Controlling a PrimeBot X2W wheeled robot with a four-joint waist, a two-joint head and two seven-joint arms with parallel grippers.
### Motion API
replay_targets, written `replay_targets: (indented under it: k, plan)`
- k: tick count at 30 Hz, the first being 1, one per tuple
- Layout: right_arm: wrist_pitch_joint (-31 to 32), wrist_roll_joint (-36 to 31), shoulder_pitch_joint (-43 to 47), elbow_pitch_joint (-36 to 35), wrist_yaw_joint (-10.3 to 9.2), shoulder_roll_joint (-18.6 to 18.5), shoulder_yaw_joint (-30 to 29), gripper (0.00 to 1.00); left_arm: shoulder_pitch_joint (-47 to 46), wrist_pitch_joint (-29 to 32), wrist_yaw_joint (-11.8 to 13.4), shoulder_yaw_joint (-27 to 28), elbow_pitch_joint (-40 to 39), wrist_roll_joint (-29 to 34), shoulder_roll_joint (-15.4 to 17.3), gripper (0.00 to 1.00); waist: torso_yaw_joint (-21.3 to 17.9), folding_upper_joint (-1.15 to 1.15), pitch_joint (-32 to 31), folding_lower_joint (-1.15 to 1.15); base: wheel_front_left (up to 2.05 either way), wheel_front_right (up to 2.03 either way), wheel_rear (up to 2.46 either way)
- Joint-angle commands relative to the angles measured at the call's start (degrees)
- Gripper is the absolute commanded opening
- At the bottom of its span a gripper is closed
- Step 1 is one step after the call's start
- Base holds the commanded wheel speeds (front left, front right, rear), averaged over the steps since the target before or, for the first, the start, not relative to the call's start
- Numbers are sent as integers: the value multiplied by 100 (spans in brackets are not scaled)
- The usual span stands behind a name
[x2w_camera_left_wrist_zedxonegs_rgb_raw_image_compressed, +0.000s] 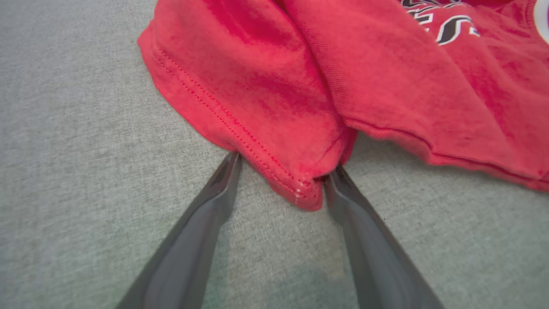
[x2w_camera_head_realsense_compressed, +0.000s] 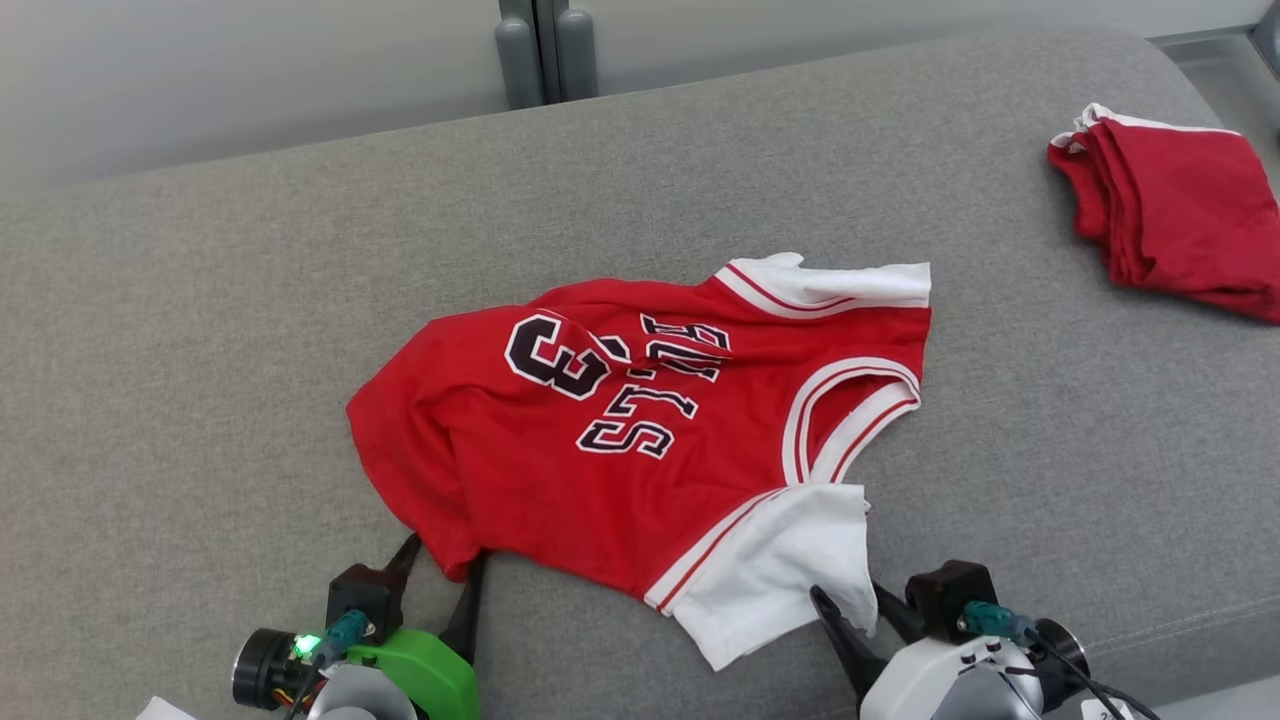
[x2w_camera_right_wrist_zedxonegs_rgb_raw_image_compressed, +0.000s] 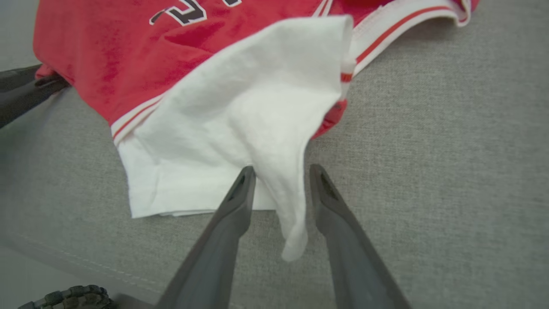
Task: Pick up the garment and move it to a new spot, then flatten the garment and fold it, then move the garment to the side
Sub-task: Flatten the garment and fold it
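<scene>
Grey upholstered surface (x2w_camera_head_realsense_compressed: 200, 330) carries the red jersey (x2w_camera_head_realsense_compressed: 640, 440), lying crumpled near its front edge. The left gripper (x2w_camera_head_realsense_compressed: 447, 555) stands wide around the hem corner, and the right gripper (x2w_camera_head_realsense_compressed: 848, 600) stands apart around the white sleeve flap (x2w_camera_right_wrist_zedxonegs_rgb_raw_image_compressed: 274, 128). Neither one pinches the cloth, so I judge flattening, folding and moving aside are not yet done.

A bench (x2w_camera_head_realsense_compressed: 200, 330) covered in grey woven fabric spans the head view, its far edge rounded. A stitched seam (x2w_camera_head_realsense_compressed: 1200, 610) runs along its near right side. At the far right of the bench lies a folded red garment (x2w_camera_head_realsense_compressed: 1180, 230) with white trim at its top corner, layers stacked, well apart from everything else. Beyond the far edge stand two grey upright posts (x2w_camera_head_realsense_compressed: 545, 55), side by side against a pale background. In the right wrist view, a dark braided object (x2w_camera_right_wrist_zedxonegs_rgb_raw_image_compressed: 64, 296) sits at the bottom left corner, too cropped to identify.
</scene>
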Motion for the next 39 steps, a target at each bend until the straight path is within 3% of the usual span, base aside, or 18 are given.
replay_targets:
  k: [1, 2, 3, 4, 9, 16, 22, 25, 29, 31, 39]
  plan:
    - [34, 100, -15, -28, -9, -6, 89, 24, 12, 61, 61, 52, 165, 14, 128, 73, -3, 0, -17, 0, 0, 0, 0]
    - [48, 168, -31, -29, -9, -11, 124, 0, 21, 62, 58, 48, 194, 15, 137, 43, -5, 0, -30, 0, 0, 0, 0]
    - [73, 238, -36, -33, -9, -13, 156, 0, 26, 62, 52, 44, 215, 12, 142, 27, -5, 0, -45, 0, 0, 0, 0]
    - [80, 339, -42, -65, -9, -11, 189, 0, 27, 62, 43, 38, 236, 5, 141, 0, -6, 0, -66, 0, 0, 0, 0]
    - [78, 1040, 2, -451, -9, 32, 148, 0, 39, 51, -1, 15, 41, -10, 169, 0, -10, 0, -199, 0, 0, 0, 0]
    - [411, 2602, 170, -1976, -7, -101, -418, 0, 360, 148, -42, -17, -1155, -74, 450, 0, -41, 0, -478, 0, 0, 0, 0]
    - [1135, 3525, -99, -3449, -4, -276, -1700, 0, 591, 1473, -84, -53, -3813, -339, 1102, 0, 8, 0, -644, 0, 0, 0, 0]
    - [1704, 3827, -469, -3888, -4, -178, -2370, 0, 427, 2368, -92, -16, -5407, -723, 1460, 0, 15, 0, -653, 0, 0, 0, 0]
    - [2502, 4121, -1151, -4281, -4, 10, -2884, 0, -11, 3344, -96, 104, -6800, -1289, 1822, 0, -35, 0, -590, 0, 0, 0, 0]
    - [2879, 4234, -1481, -4438, -4, 94, -2994, 0, -283, 3699, -98, 205, -7193, -1429, 2031, 0, -81, 0, -512, 0, 0, 0, 0]
    - [3680, 4095, -2358, -4462, -4, 329, -3396, 0, -982, 4436, -38, 477, -7656, -2039, 2217, 0, -195, 0, 93, 0, 0, 0, 0]
